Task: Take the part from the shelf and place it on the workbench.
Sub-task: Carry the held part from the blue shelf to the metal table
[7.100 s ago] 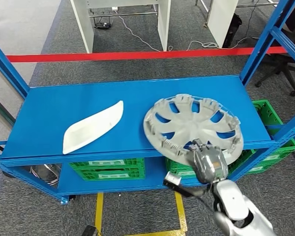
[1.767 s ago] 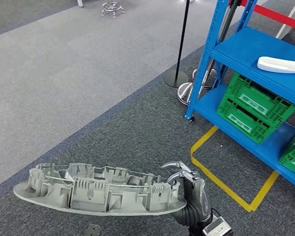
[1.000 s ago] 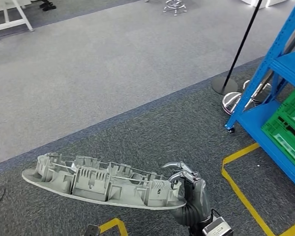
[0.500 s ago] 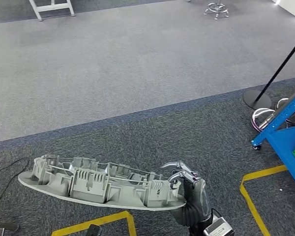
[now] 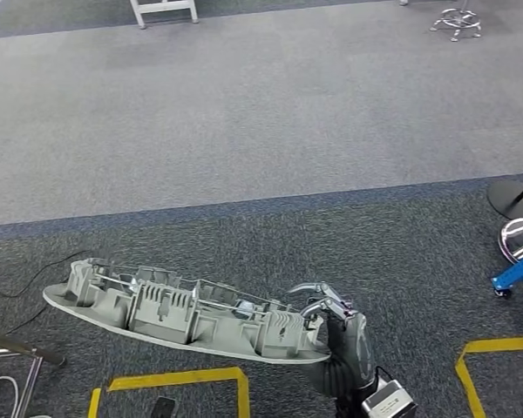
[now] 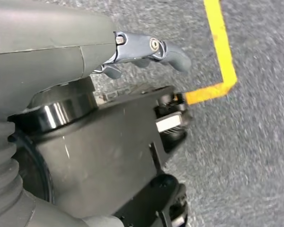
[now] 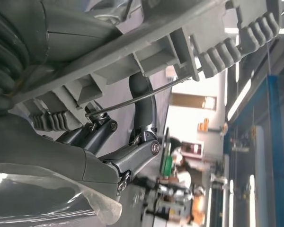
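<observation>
Part (image 5: 179, 313) level in right hand (image 5: 344, 348)

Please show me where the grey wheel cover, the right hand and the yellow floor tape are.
grey wheel cover (image 5: 179, 318): head view, on its ribbed inner side.
right hand (image 5: 341, 344): head view, on the hand gripping the cover's rim.
yellow floor tape (image 5: 179, 378): head view, on the strip below the cover.

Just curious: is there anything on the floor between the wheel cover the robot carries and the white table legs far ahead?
Head view: only bare grey carpet lies between the wheel cover, held in the right hand, and the table legs.
</observation>
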Robot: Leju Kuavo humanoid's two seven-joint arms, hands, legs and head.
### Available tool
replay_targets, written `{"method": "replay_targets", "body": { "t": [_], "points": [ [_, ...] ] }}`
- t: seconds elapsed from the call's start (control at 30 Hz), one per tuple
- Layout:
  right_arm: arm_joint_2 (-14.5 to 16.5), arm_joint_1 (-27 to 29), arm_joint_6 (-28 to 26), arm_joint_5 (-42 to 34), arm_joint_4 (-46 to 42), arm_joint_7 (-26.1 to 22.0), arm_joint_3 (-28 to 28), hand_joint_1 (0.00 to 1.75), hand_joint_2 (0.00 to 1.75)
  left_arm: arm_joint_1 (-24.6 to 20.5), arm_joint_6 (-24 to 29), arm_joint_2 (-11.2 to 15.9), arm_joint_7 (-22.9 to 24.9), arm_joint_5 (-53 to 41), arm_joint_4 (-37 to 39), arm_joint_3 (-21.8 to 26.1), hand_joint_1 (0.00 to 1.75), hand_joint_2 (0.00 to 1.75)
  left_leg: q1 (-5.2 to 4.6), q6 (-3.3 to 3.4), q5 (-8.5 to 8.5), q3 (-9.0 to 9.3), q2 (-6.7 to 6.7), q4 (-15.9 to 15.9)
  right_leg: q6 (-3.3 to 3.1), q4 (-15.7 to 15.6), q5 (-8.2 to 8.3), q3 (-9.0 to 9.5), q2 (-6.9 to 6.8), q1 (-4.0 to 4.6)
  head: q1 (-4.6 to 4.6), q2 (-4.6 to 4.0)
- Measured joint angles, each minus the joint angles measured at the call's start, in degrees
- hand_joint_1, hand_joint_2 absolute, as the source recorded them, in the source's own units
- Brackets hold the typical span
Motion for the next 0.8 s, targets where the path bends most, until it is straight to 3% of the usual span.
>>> {"method": "replay_targets", "body": {
  "t": [0.03,0.07,0.1,0.17,0.23,0.3,0.37,0.43,0.5,0.53,0.57,0.6,0.67,0.73,0.8],
  "points": [
    [0.0,0.0,0.0,0.0,0.0,0.0,0.0,1.75,1.75,0.0,0.0,0.0,0.0,0.0,0.0,0.0,0.00,1.75,0.00,0.11,0.68,0.33,0.05,-0.4,-0.05,0.0,-0.08,0.05,-0.76,0.09,0.00,0.00],
    [0.0,-0.1,0.0,0.0,0.0,0.0,0.0,1.75,1.75,0.0,0.0,0.0,0.0,0.0,0.0,0.1,0.00,1.75,-0.05,0.34,2.28,1.69,0.26,-2.8,-0.07,0.0,-0.17,0.16,-1.48,0.18,0.00,0.00],
    [0.0,-0.1,0.1,0.0,0.0,0.0,0.0,1.75,1.75,0.1,0.0,0.0,0.0,0.0,0.0,0.1,0.00,1.75,-0.21,0.70,4.32,3.81,1.08,-6.8,-0.05,0.0,-0.29,0.32,-2.11,0.26,0.01,0.00],
    [0.0,-0.1,0.1,0.0,0.0,0.0,0.0,1.75,1.75,0.0,-0.1,0.0,0.0,0.0,0.0,0.3,0.00,1.75,-0.89,1.43,6.51,7.44,3.45,-13.8,0.18,0.0,-0.54,0.56,-3.24,0.52,0.00,0.00],
    [0.0,-0.1,0.2,0.0,0.0,0.0,0.0,1.75,1.75,0.0,-0.1,0.0,0.0,-0.1,0.0,0.4,0.00,1.75,-1.45,1.90,6.41,8.29,4.36,-16.0,0.55,-0.1,-0.68,0.60,-4.32,0.70,0.06,0.00],
    [0.0,-0.2,0.3,0.1,0.0,0.0,-0.1,1.75,1.75,0.2,-0.1,0.0,0.0,-0.1,0.0,0.5,0.00,1.75,-1.37,2.37,6.71,8.34,3.20,-16.6,1.08,-0.2,-0.92,0.79,-5.11,0.64,0.13,0.00],
    [0.0,-0.2,0.5,0.2,-0.2,0.0,-0.1,1.75,1.75,0.2,-0.1,0.0,0.0,-0.1,-0.1,0.6,0.00,1.75,-1.00,3.01,7.20,8.77,1.86,-17.4,1.59,1.9,-2.43,-0.03,-2.80,0.49,0.30,-0.01],
    [0.0,-0.1,0.6,0.3,-0.2,-0.1,-0.1,1.75,1.75,0.0,-0.1,-0.1,0.0,-0.2,-0.1,0.7,0.00,1.75,-0.79,3.47,7.46,8.97,0.54,-17.7,1.83,8.4,-5.47,-3.29,0.76,0.37,0.66,-0.01],
    [0.0,0.0,0.6,0.4,-0.2,0.0,-0.1,1.75,1.75,0.0,-0.1,-0.2,0.0,-0.2,-0.1,0.7,0.00,1.75,-0.80,3.61,7.47,8.95,-0.90,-17.7,2.03,14.9,-7.26,-7.06,1.87,0.33,0.84,-0.01],
    [0.0,0.1,0.6,0.4,-0.2,0.0,-0.2,1.75,1.75,0.0,-0.1,-0.2,0.0,-0.2,-0.1,0.7,0.00,1.75,-0.79,3.62,7.45,8.97,-1.69,-17.6,2.12,15.5,-6.59,-7.79,1.97,0.30,0.85,-0.01],
    [0.0,0.1,0.7,0.4,-0.2,0.0,-0.2,1.75,1.75,0.1,-0.1,-0.2,0.0,-0.2,-0.1,0.7,0.00,1.75,-0.76,3.59,7.43,9.02,-2.56,-17.6,2.20,14.1,-4.92,-7.53,2.07,0.23,0.85,-0.01],
    [0.0,0.1,0.7,0.5,-0.2,0.0,-0.2,1.75,1.75,0.0,-0.1,-0.2,0.0,-0.2,-0.1,0.7,0.00,1.75,-0.69,3.49,7.37,9.08,-3.42,-17.4,2.26,10.6,-2.52,-6.18,2.49,0.08,0.85,0.00],
    [0.0,0.1,0.7,0.5,-0.2,0.0,-0.2,1.75,1.75,-0.1,-0.1,-0.3,0.0,-0.3,-0.1,0.8,0.00,1.75,-0.62,3.02,7.08,8.82,-4.93,-16.8,2.35,3.4,0.45,-2.86,5.38,-0.44,0.85,0.00],
    [0.0,0.2,0.7,0.5,-0.2,0.0,-0.3,1.75,1.75,-0.1,-0.1,-0.3,0.0,-0.3,-0.1,0.8,0.00,1.75,-0.48,2.30,7.00,8.17,-6.18,-16.3,2.12,0.6,0.65,-1.38,7.42,-0.61,0.82,0.00],
    [0.0,0.2,0.8,0.6,-0.3,0.0,-0.3,1.75,1.75,-0.1,-0.1,-0.3,0.0,-0.3,-0.1,0.8,0.00,1.75,-0.16,1.59,7.19,7.70,-7.40,-16.3,1.47,0.3,0.78,-1.19,6.38,-0.44,0.83,0.00]
  ]
}}
